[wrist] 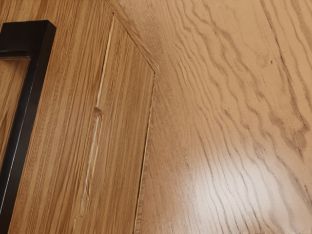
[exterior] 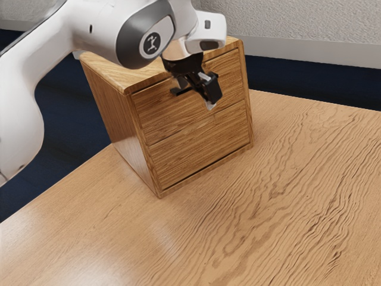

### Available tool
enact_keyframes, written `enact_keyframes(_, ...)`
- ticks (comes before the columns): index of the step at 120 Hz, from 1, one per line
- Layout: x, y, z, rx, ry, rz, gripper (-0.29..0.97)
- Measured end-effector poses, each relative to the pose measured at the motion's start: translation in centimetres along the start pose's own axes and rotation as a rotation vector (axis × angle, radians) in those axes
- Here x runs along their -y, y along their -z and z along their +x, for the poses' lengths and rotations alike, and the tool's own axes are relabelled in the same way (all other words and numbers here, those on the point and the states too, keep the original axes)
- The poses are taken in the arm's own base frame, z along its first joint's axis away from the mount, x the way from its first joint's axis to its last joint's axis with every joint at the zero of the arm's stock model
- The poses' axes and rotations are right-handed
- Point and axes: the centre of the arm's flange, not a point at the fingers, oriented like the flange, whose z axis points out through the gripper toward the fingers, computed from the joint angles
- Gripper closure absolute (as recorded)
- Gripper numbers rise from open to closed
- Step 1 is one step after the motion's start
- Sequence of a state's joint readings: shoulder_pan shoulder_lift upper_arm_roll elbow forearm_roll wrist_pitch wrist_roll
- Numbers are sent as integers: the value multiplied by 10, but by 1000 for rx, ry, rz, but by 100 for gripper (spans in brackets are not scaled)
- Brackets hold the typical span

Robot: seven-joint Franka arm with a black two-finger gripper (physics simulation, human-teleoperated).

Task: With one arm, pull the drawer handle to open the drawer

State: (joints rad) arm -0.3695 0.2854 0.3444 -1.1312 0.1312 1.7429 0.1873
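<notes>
A wooden cabinet (exterior: pixel 178 128) stands on the table with two drawer fronts facing the exterior view's right. The upper drawer (exterior: pixel 172 107) sits flush with the cabinet front. Its black bar handle (exterior: pixel 180 90) pokes out at the exterior view's left of my hand. My black gripper (exterior: pixel 209 98) hangs just in front of the upper drawer, at the handle's right end, open and holding nothing. In the wrist view the handle (wrist: pixel 24 112) runs along the drawer front (wrist: pixel 83 126), off to one side of my hand.
The wooden table (exterior: pixel 286 202) spreads wide in front of the cabinet and to the exterior view's right. My white arm (exterior: pixel 71 36) reaches over the cabinet's top from the upper left. A dark blue floor (exterior: pixel 71 119) lies beyond the table's edge.
</notes>
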Motion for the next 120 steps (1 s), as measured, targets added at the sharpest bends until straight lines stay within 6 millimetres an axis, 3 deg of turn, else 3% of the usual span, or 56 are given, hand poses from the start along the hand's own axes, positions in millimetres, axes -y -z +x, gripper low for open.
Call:
enact_keyframes(48, -11, 3, 8, -22, -31, 5, 0)
enact_keyframes(74, 18, 6, 16, -54, 5, 23, 0)
enact_keyframes(87, 27, -1, 16, -48, 16, 26, 0)
enact_keyframes(120, 17, -21, 22, -23, -3, 18, 0)
